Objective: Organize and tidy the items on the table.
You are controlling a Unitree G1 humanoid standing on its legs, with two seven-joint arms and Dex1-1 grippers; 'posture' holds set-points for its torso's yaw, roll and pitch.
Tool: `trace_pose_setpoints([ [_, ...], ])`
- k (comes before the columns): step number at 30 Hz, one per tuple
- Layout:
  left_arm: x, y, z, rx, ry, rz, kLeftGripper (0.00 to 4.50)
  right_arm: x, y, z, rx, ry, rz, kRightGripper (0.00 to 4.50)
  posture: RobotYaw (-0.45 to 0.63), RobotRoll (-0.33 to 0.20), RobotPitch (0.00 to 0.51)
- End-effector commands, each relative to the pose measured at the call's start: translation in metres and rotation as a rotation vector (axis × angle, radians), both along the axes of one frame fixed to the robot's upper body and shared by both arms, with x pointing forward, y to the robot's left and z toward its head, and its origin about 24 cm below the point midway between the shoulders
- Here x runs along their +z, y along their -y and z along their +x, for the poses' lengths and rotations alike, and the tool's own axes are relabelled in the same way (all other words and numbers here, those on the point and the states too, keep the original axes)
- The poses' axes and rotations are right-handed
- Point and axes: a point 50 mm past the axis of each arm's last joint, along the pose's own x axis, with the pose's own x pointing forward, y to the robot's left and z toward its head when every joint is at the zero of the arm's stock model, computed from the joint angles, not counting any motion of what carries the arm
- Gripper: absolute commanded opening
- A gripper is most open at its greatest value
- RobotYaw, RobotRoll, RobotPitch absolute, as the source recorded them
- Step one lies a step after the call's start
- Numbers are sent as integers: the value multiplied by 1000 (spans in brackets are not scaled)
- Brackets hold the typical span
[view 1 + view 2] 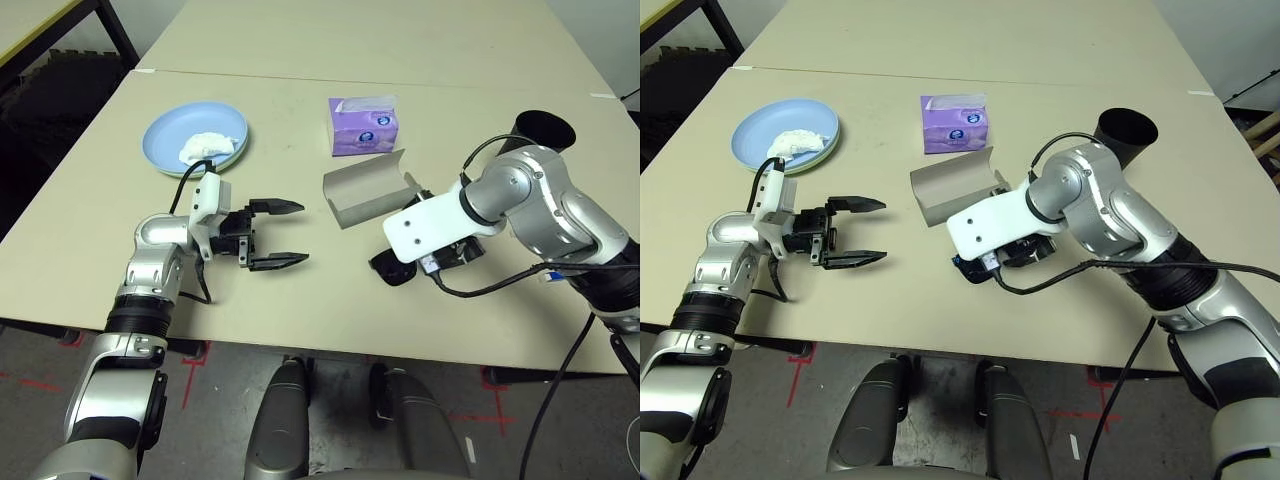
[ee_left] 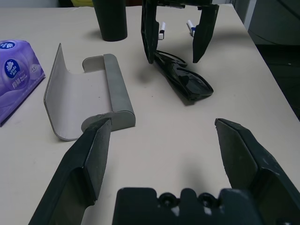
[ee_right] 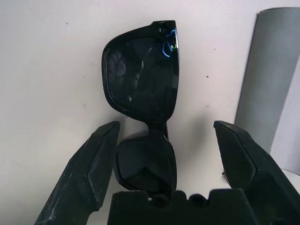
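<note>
Left gripper: near edge of the worktop, toward the left corner; held level, pointing across the surface; jaws wide apart, holding nothing.
Right gripper: near edge, right of centre; tipped steeply down; jaws spread wide on either side of the sunglasses, not touching them.
Black sunglasses: folded, flat on the worktop, directly beneath the right gripper, just beside the case on its near side.
Grey glasses case: mid-worktop, lid standing open, the tray bare.
Step in hand (judged): pick up the sunglasses for stowing in the case.
Handling note (judged): centre the jaws over the bridge, lower until the tips flank the frame, close gently; glossy lenses may slip or scratch, so grip the frame, not the lens faces. Lift clear before crossing the case wall.
Risk (judged): case is light and close by; a brush from the wrist could shove it.
White pen: beyond the sunglasses toward the right edge, only partly visible.
Purple tissue box: just beyond the case, mid-worktop.
Markings: tissue box bears a round blue emblem and printed characters, too small to read; no other legible writing.
Light blue plate: far left area; crumpled white tissue resting on it.
Black cup: upright near the right edge, behind the right arm.
</note>
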Motion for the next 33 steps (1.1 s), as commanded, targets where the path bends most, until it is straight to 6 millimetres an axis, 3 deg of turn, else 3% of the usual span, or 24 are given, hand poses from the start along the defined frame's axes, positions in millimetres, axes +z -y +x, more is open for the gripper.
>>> trace_pose_setpoints([
  [1, -2, -1, -3, -9, 10, 32, 4473, 0, -3, -2, 15, -5, -23, 4500, 252, 0, 199],
  [31, -3, -4, -6, 2, 4, 42, 4473, -17, -2, 5, 34, -10, -66, 4500, 265, 0, 200],
  [33, -3, -4, -6, 3, 4, 43, 4500, -18, -2, 5, 35, -11, -68, 4113, 266, 0, 198],
])
